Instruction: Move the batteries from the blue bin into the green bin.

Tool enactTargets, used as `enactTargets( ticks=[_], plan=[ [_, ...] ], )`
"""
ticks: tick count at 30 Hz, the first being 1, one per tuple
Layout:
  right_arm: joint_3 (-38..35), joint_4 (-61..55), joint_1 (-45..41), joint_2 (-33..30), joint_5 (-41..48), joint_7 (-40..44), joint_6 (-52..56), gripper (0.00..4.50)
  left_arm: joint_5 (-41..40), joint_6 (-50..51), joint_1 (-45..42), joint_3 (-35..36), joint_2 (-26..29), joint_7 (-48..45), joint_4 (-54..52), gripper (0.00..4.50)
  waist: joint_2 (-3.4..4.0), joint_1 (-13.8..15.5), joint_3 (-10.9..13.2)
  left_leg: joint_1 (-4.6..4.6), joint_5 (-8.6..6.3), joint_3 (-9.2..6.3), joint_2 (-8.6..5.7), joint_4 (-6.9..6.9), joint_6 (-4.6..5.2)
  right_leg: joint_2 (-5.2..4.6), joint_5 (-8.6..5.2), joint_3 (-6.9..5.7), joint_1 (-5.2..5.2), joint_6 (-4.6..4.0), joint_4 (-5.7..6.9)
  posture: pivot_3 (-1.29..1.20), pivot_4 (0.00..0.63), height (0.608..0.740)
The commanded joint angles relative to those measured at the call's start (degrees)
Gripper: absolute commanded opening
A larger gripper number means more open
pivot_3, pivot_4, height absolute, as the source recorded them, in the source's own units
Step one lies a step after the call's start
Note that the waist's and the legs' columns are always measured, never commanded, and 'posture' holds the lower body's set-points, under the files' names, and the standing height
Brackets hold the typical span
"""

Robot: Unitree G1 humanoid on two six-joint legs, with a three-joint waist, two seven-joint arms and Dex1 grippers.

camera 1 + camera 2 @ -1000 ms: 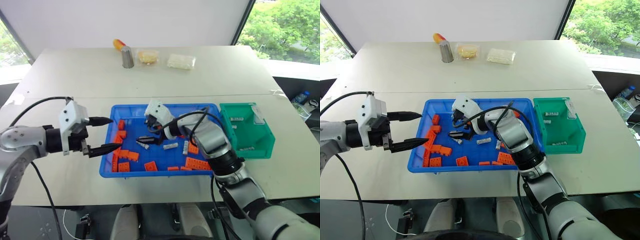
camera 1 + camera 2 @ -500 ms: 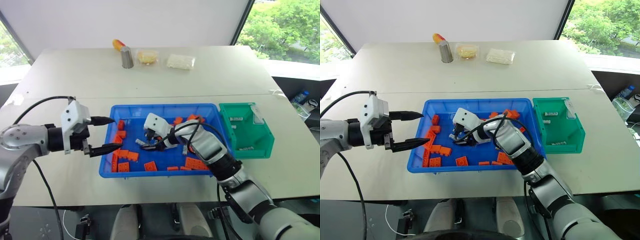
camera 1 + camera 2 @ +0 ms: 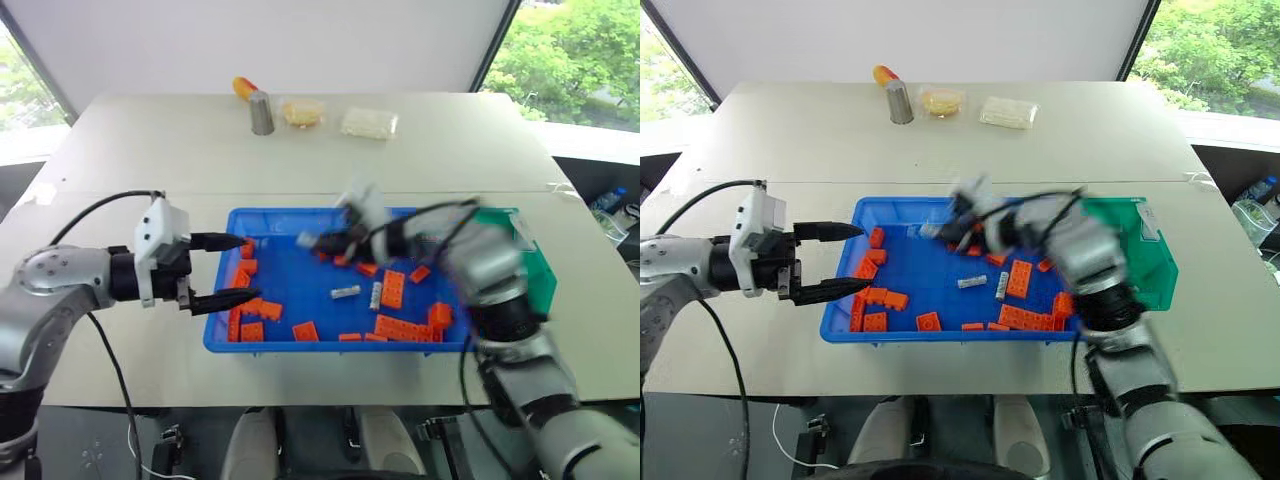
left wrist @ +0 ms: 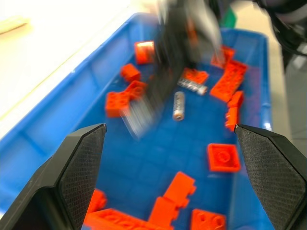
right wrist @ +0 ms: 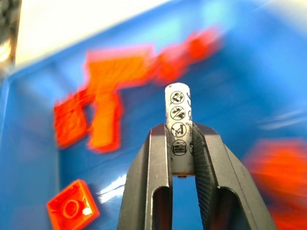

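The right gripper (image 5: 182,143) is clamped on a battery (image 5: 178,129), upright between its fingers; the green bin (image 3: 1150,262) lies to its right; the left gripper (image 3: 225,270) hangs wide open, empty.

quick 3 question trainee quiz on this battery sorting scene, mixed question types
1. True or false: the right gripper is shut on a battery.
2. How do the left gripper's jaws stand? A) open, holding nothing B) shut on an orange brick C) shut on a battery
3. Fill in: two loose batteries lie in the ___ bin among orange bricks.

Key: 1 true; 2 A; 3 blue
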Motion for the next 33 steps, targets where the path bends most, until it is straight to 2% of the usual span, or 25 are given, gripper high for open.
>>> enactTargets(
  ticks=[1,6,10,14,17,20,22,24,27,30,33],
  plan=[
    [-7.07,-2.86,4.11,-11.14,0.09,1.38,-4.96,0.09,-0.85,-0.79,-2.57,-0.72,-1.19,-0.42,0.7,4.5,-0.06,0.51,-0.04,0.0,-0.01,-0.03,0.0,-0.04,0.01,0.01,-0.01,-0.03,0.03,0.0,-0.11,0.0,0.15,0.74],
    [-13.42,1.93,11.37,-22.39,-1.77,-1.33,-8.11,0.09,-0.54,-0.9,-6.41,-3.03,-2.43,-1.72,3.08,4.5,-0.03,-0.18,-0.02,-0.04,-0.06,0.14,-0.02,-0.19,0.11,0.0,0.01,0.08,0.13,0.03,-0.61,0.0,0.15,0.74],
    [-16.71,3.15,17.7,-25.92,-1.8,-3.0,-10.31,0.09,1.14,-2.18,-8.66,-4.74,-3.01,-2.8,5.78,4.5,-0.03,-0.1,-0.02,-0.03,-0.08,0.14,-0.02,-0.19,0.16,0.07,0.02,0.11,0.12,0.05,-0.62,0.0,0.15,0.74],
    [-17.87,2.93,20.11,-25.17,-1.57,-6.99,-9.11,2.11,2.02,-2.82,-10.12,-5.62,-3.62,-3.4,7.42,4.5,-0.03,-0.24,-0.02,0.0,-0.08,0.08,0.01,-0.17,0.16,0.14,0.02,0.12,0.13,0.05,-0.59,0.0,0.15,0.74],
    [-16.68,3.81,16.54,-24.79,-1.62,-9.08,-10.75,3.51,2.23,-2.9,-10.41,-5.82,-3.85,-3.47,7.63,4.5,-0.03,-0.24,-0.01,-0.01,-0.08,0.09,0.01,-0.15,0.16,0.13,0.02,0.15,0.13,0.05,-0.58,0.0,0.15,0.74],
    [-17.2,1.93,11.33,-22.78,3.62,-6.71,-10.98,3.51,2.43,-2.93,-10.3,-5.64,-3.9,-3.37,7.5,4.5,-0.01,-0.3,0.0,-0.01,-0.08,0.11,0.01,-0.14,0.16,0.13,0.03,0.16,0.11,0.06,-0.58,0.0,0.15,0.74],
    [-14.62,-3.45,10.66,-22.45,9.61,0.78,-11.92,3.51,2.21,-2.63,-9.91,-5.34,-3.79,-3.16,6.93,4.5,-0.01,-0.12,0.0,-0.02,-0.09,0.06,0.01,-0.15,0.17,0.15,0.03,0.15,0.12,0.06,-0.58,0.0,0.15,0.74],
    [-10.63,-5.47,11.41,-24.08,10.6,6.3,-14.9,3.51,2.07,-2.43,-9.68,-5.25,-3.74,-3.01,6.52,4.5,-0.02,0.01,-0.01,-0.02,-0.11,0.0,0.03,-0.23,0.21,0.18,0.08,0.1,0.12,0.21,-0.58,0.0,0.15,0.74],
    [0.9,-2.84,9.46,-25.69,6.24,14.31,-21.6,3.51,2.03,-2.22,-9.38,-5.38,-3.66,-2.9,5.96,4.5,-0.02,0.18,0.0,-0.04,-0.14,0.02,0.03,-0.19,0.25,0.13,0.04,0.09,0.15,0.23,-0.62,0.0,0.15,0.74],
    [9.15,1.98,7.31,-26.04,1.33,19.97,-28.16,3.51,2.13,-2.19,-9.55,-5.55,-3.69,-2.82,5.83,4.5,-0.04,0.11,0.01,-0.08,-0.14,0.1,-0.01,0.0,0.25,0.04,0.0,0.11,0.19,0.13,-0.63,0.0,0.15,0.74],
    [16.75,9.98,4.21,-22.68,-5.54,21.59,-36.45,3.51,2.41,-2.27,-9.63,-5.61,-3.9,-2.06,5.33,4.5,-0.05,0.05,0.01,-0.08,-0.14,0.12,-0.04,0.08,0.25,0.01,0.02,0.14,0.22,0.17,-0.63,0.0,0.15,0.74]
  ],
)
